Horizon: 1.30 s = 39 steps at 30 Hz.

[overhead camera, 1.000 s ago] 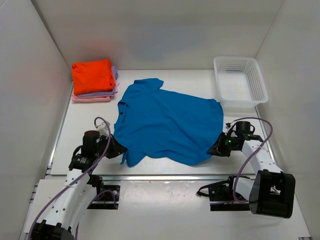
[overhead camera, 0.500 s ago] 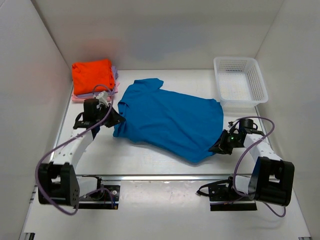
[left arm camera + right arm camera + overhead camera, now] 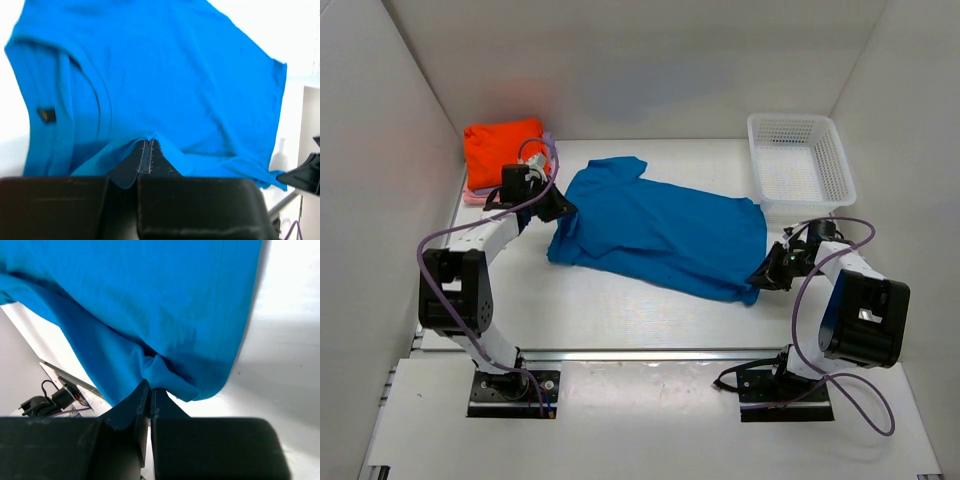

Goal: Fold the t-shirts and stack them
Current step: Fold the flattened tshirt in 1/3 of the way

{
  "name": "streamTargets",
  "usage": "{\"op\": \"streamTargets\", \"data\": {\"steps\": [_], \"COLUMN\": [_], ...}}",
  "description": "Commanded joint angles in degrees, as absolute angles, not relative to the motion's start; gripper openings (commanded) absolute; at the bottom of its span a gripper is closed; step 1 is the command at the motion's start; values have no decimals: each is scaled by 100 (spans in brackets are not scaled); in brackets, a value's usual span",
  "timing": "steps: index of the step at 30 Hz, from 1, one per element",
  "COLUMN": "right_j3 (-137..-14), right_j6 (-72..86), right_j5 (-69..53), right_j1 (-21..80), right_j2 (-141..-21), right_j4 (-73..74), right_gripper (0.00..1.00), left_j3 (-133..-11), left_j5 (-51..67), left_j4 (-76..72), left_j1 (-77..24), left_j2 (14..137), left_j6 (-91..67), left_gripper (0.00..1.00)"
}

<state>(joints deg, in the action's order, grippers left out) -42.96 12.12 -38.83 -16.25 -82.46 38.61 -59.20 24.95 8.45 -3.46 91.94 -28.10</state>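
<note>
The left arm reaches far forward along the table's [image 3: 620, 310] left side, its left gripper [image 3: 560, 208] pinched shut on the blue t-shirt [image 3: 665, 238] at the sleeve edge near the collar. The right arm folds low on the right, the right gripper [image 3: 761, 277] clamped on the near hem corner. The shirt lies stretched across mid-table; the folded stack [image 3: 505, 152] of orange, lavender and pink tees sits far left
</note>
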Motion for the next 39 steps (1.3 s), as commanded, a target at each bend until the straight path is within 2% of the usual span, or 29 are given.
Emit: {"op": "streamTargets", "data": {"steps": [1, 3, 4, 5, 7, 8, 9, 10, 12, 15, 20, 26, 32, 36, 39], "right_j3": [-4578, -4614, -4623, -4640, -4798, -4790, -4955, -5009, -5106, -5177, -5159, -4693, -4220, -4034, -3964], "right_j6": [1046, 1081, 1072, 1029, 906, 870, 888, 870, 853, 800, 729, 949, 1291, 1581, 1740], "right_j5": [-3955, -3955, -3946, -3981, -3841, -3649, -3500, -3133, -2534, -2094, -2048, -2022, -1881, -1855, -1749], "right_j1": [-1573, -1521, -1538, -1555, -1573, -1573, -1582, -1530, -1503, -1477, -1178, -801, -309, -27, 175], "right_j2": [-8402, -8507, -8551, -8587, -8648, -8596, -8570, -8439, -8245, -7842, -7577, -7138, -6934, -7136, -7417], "right_j4": [3850, 3849, 3824, 3858, 3981, 4025, 4060, 4121, 4113, 4166, 4298, 4360, 4263, 3877, 3709], "right_gripper": [0, 0, 1, 3, 21, 30, 35, 42, 48, 48, 48, 47, 42, 33, 32], "left_j3": [-6477, -6696, -6793, -6890, -7206, -7224, -7338, -7313, -7182, -6918, -6066, -4844, -4790, -4887, -5071], "left_j5": [2619, 2645, 2576, 2549, 2374, 2338, 2347, 2390, 2426, 2452, 2391, 2085, 1680, 1337, 1108], "left_j4": [668, 642, 633, 720, 852, 940, 958, 1002, 923, 1124, 1511, 1397, 1459, 1538, 1643], "left_j1": [-281, -290, -299, -299, -221, -228, -142, -88, -17, 0, -228, -272, -404, -518, -519], "left_j2": [9500, 9746, 9851, 9948, 10211, 10230, 10317, 10318, 10266, 9942, 9195, 8737, 8798, 9157, 9378], "left_j6": [-2751, -2821, -2786, -2777, -2699, -2716, -2725, -2768, -2812, -2690, -2276, -2320, -2294, -2224, -2136], "left_gripper": [0, 0, 6, 20, 50, 55, 60, 61, 61, 56, 59, 60, 62, 62, 61]}}
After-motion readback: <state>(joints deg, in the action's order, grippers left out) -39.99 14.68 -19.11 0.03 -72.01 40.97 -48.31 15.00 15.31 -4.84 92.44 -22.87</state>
